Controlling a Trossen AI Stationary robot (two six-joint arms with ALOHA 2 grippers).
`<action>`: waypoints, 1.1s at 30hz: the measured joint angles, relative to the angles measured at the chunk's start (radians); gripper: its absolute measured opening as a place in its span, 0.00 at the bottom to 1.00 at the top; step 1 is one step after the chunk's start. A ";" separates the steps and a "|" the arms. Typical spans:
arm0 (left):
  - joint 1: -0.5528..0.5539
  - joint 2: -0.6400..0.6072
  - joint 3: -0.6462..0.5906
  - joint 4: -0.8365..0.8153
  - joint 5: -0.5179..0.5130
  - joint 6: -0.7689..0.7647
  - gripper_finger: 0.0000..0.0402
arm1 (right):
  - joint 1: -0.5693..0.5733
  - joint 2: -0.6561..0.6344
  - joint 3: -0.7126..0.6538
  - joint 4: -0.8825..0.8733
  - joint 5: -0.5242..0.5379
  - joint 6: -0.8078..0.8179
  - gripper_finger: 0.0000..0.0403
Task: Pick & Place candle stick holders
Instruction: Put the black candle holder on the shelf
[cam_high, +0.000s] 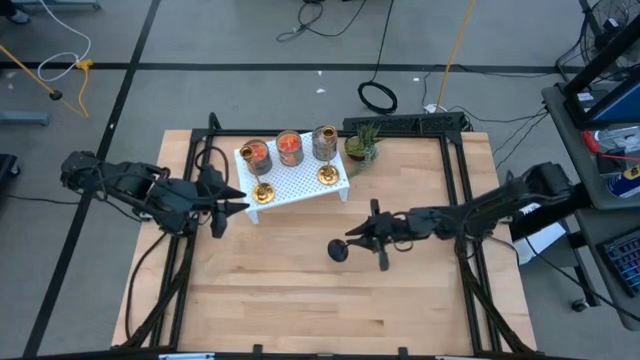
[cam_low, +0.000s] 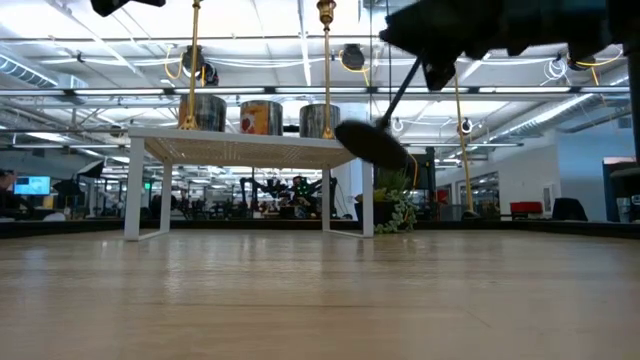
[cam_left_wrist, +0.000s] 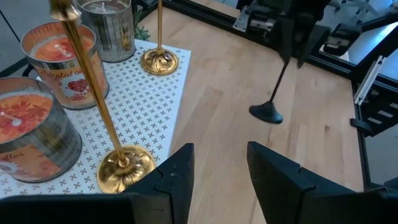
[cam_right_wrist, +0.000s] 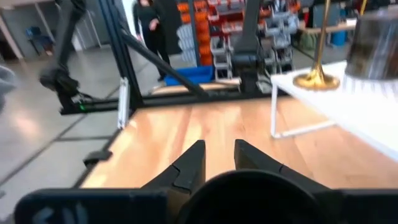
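The right gripper (cam_high: 372, 231) is over the middle of the wooden desk (cam_high: 300, 300), clamped on the thin stem of the black candle stick holder (cam_high: 340, 249). The holder is tilted, with its round base clear of the desk surface, as the low view shows.

The left gripper (cam_high: 235, 199) hangs at the left end of the white perforated rack (cam_high: 300, 180), its fingers (cam_left_wrist: 177, 177) apart and holding nothing.

On the rack stand five holders. One brass stemmed holder (cam_high: 262, 190) is at the front left corner, just beside the left gripper. The second brass stemmed holder (cam_high: 328, 175) is at the right end. Two metal candle tins with orange wax (cam_high: 257, 153) (cam_high: 290, 148) and one with greyish wax stand in a row along the rear edge.

A small green potted plant (cam_high: 362, 145) stands on the desk just beside the rack's right end.
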 joint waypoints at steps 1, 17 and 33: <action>0.000 0.003 0.000 0.000 0.000 0.000 0.38 | -0.003 0.017 0.005 0.001 0.000 0.001 0.19; 0.000 0.074 0.000 0.000 0.007 0.006 0.38 | -0.032 0.172 0.005 0.002 -0.001 0.067 0.23; 0.000 0.074 0.000 0.000 0.009 0.019 0.38 | -0.022 0.156 0.004 -0.023 -0.005 -0.074 0.37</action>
